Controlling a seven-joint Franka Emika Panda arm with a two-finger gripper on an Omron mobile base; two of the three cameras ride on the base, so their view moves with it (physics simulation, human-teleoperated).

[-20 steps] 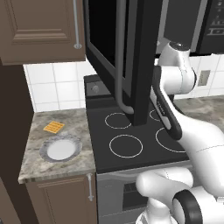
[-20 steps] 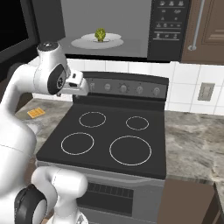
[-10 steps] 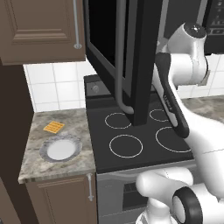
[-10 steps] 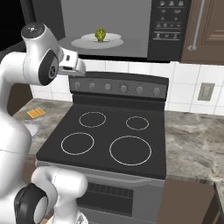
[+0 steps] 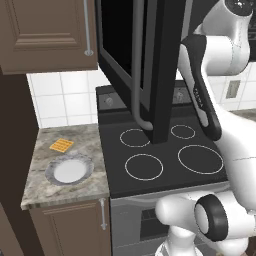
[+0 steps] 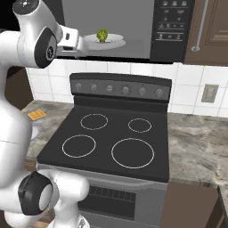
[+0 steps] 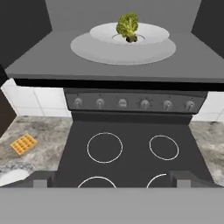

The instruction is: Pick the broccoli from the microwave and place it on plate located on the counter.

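Inside the open microwave (image 6: 133, 31), above the stove, the broccoli (image 6: 102, 35) sits on a small white dish at the centre of the round turntable — a green floret, stem down, well back from the front edge. The door (image 5: 150, 65) swings wide to the left, its long grey handle (image 5: 137, 75) hanging over the black stovetop (image 6: 111, 142), so the way in is clear.

My gripper (image 6: 75, 41) hovers at the mouth of the oven, level with the turntable and left of the dish, not yet touching anything. My fingers (image 7: 43, 179) are spread wide apart with nothing between them, which suits a floret that has to be taken from both sides. From my hand camera the broccoli (image 7: 127, 25) is high and near the middle, so I judge I am roughly lined up but need to reach further in before closing.

Down on the counter (image 5: 42, 155), left of the stove, waits the plate (image 5: 69, 169) with its white centre and grey speckled rim. Just behind it lies a flat orange square (image 5: 61, 146) (not part of my job). The plate sits close to the counter's front edge, within easy reach for the drop.
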